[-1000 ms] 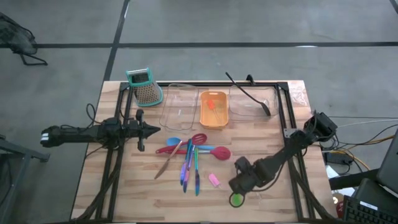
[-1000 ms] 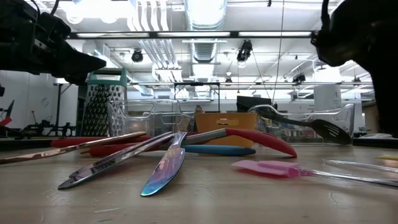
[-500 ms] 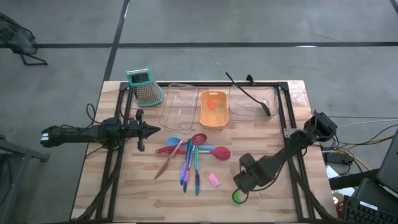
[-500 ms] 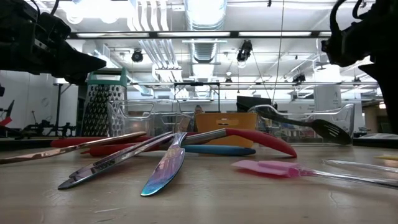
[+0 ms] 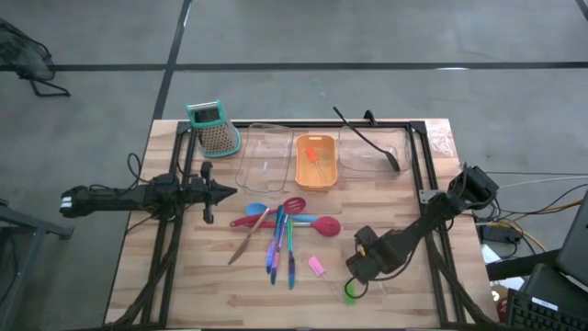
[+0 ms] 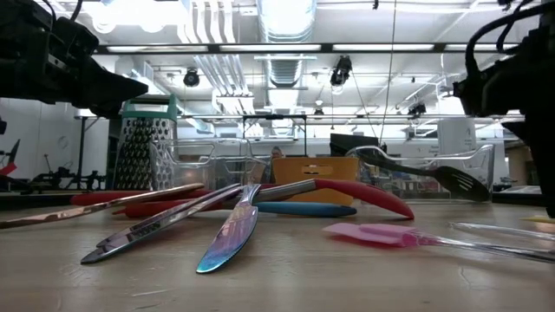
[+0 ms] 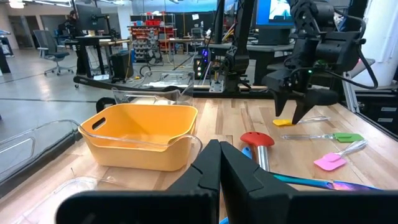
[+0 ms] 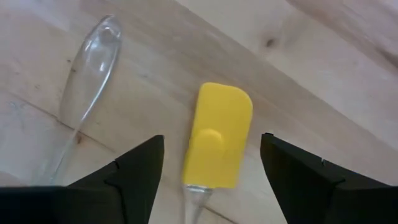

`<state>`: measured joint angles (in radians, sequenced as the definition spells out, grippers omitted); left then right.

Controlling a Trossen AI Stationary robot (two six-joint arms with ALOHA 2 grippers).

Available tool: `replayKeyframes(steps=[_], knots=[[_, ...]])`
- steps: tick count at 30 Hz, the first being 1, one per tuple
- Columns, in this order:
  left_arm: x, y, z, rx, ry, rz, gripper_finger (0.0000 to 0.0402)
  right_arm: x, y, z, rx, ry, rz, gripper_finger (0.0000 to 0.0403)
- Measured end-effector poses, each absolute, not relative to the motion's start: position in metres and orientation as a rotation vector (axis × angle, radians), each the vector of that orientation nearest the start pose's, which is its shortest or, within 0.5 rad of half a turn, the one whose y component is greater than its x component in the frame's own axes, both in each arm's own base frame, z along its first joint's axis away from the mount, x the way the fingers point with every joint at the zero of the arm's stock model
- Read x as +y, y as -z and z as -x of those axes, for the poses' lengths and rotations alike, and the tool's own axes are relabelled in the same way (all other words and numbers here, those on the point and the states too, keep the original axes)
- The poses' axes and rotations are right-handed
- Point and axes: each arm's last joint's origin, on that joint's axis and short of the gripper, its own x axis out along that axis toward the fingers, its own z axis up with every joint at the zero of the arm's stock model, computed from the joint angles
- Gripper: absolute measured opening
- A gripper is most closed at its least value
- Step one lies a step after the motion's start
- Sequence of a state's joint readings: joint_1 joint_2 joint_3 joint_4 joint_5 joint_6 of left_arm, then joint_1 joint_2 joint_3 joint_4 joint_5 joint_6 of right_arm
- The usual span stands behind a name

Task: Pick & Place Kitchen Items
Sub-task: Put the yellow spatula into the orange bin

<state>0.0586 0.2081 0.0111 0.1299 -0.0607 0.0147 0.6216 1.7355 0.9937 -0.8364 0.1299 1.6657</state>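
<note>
My right gripper (image 8: pixel 214 180) points down, open, over the near right part of the table (image 5: pixel 361 262). Between and below its fingers lies a yellow spatula head (image 8: pixel 217 134) on a clear handle, flat on the wood and untouched. The clear handle of another spatula lies beside it. A green piece (image 5: pixel 350 291) and a pink piece (image 5: pixel 316 266) lie close by. Red, blue and thin coloured utensils (image 5: pixel 280 234) lie heaped at mid-table. A long black spoon (image 5: pixel 367 138) rests in the far right clear tray. My left gripper (image 5: pixel 225 192) hovers shut at the left.
An orange tray (image 5: pixel 315 161) stands at the far edge between two clear trays (image 5: pixel 266 154). A teal-topped grater (image 5: pixel 214 129) stands at the far left. Bare wood lies along the near edge, left of the pink piece.
My right gripper has moved a little toward the table's far edge and sunk lower. Nothing on the table has shifted.
</note>
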Motion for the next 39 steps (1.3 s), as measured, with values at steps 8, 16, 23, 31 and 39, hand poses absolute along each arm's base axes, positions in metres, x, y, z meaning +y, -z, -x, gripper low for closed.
replayKeyframes(steps=[8, 16, 23, 31, 39], knots=[[0.0082, -0.1625, -0.1098, 0.068, -0.119, -0.015, 0.0005, 0.1606, -0.1386, -0.2307, 1.289, 0.835, -0.763, 0.0225], [0.0082, -0.1624, -0.1098, 0.068, -0.118, -0.015, 0.0005, 0.1603, -0.1365, -0.2301, 1.284, 0.822, -0.776, 0.0183], [0.0082, -0.1623, -0.1098, 0.070, -0.119, -0.015, 0.0005, 0.1609, -0.1365, -0.2309, 1.280, 0.815, -0.782, 0.0123], [0.0082, -0.1619, -0.1098, 0.074, -0.119, -0.015, 0.0005, 0.1607, -0.1374, -0.2314, 1.269, 0.805, -0.764, 0.0063], [0.0082, -0.1618, -0.1098, 0.074, -0.118, -0.015, 0.0005, 0.1621, -0.1403, -0.2351, 1.250, 0.781, -0.733, 0.0021]])
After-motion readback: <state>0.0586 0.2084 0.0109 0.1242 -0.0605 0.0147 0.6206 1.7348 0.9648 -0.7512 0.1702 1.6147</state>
